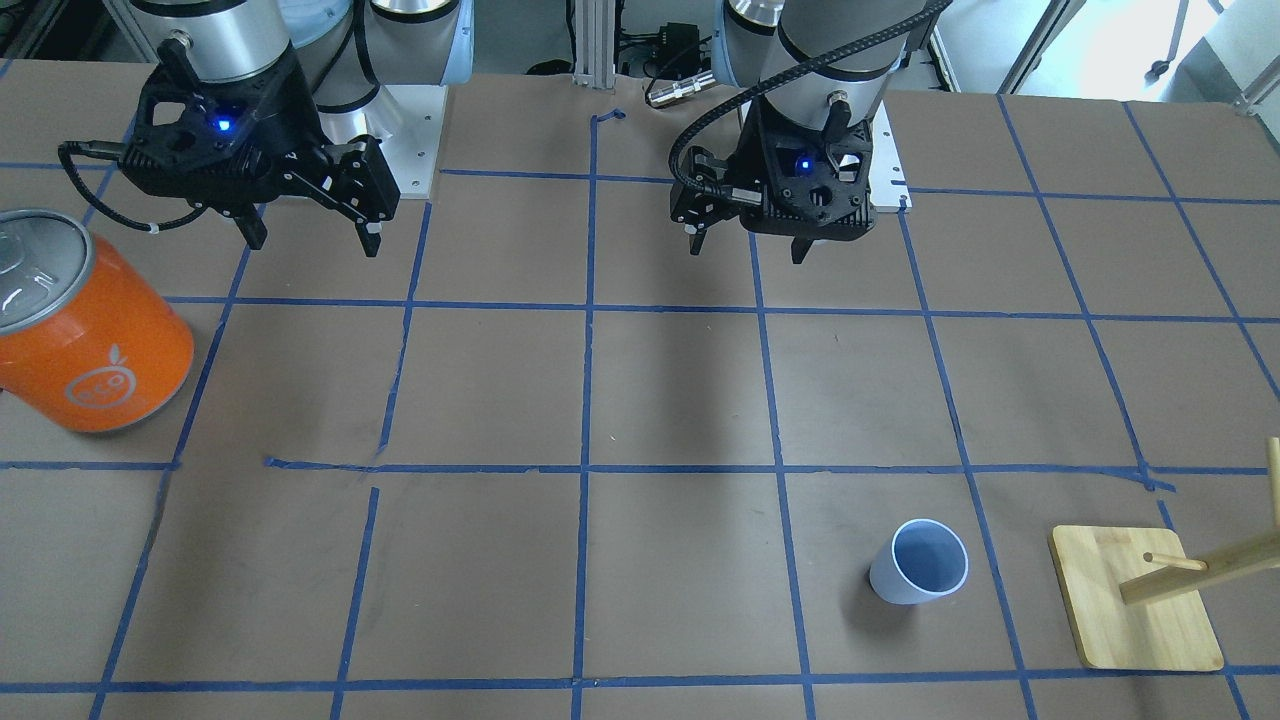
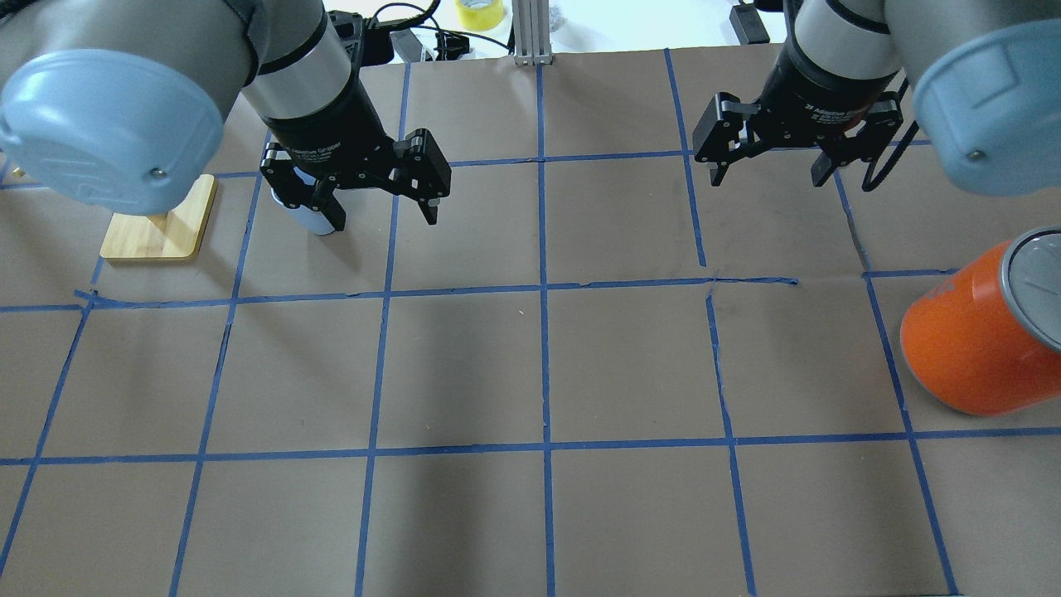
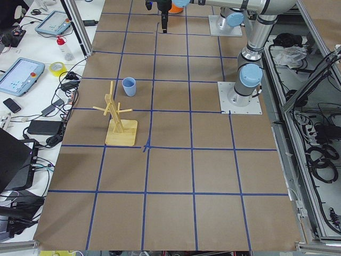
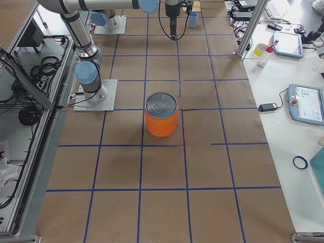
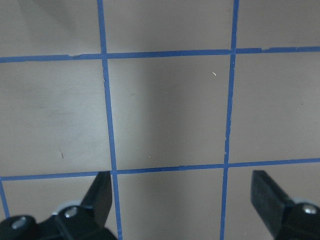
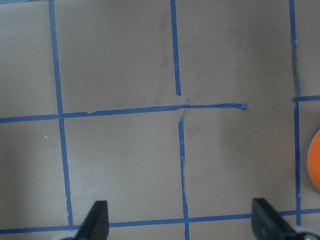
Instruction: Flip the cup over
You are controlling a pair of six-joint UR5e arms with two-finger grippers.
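Fingers spread wide and empty on both arms. The left gripper's fingers (image 5: 101,196) frame only brown paper and crossing lines of blue tape (image 5: 110,115) in its wrist view. The right gripper's fingers (image 6: 98,218) stand just as far apart over a torn junction of the same tape, with a sliver of the orange can (image 6: 315,161) at the picture's edge.

Seen from across the table (image 1: 680,380), the left gripper (image 1: 747,250) and the right gripper (image 1: 313,243) both hang above the paper on the robot's side, pointing down and touching nothing.

The cup (image 1: 920,575), pale blue-white, stands upright with its mouth up on the left arm's side. It is toward the operators' edge and well apart from the left gripper. In the overhead view the left gripper partly hides it, leaving only a pale patch showing.

Near the cup, not touching it, is a wooden peg rack (image 1: 1135,610) on a square base. The orange can, large and silver-lidded, stands upright at the opposite end of the table on the right arm's side, beyond the right gripper.
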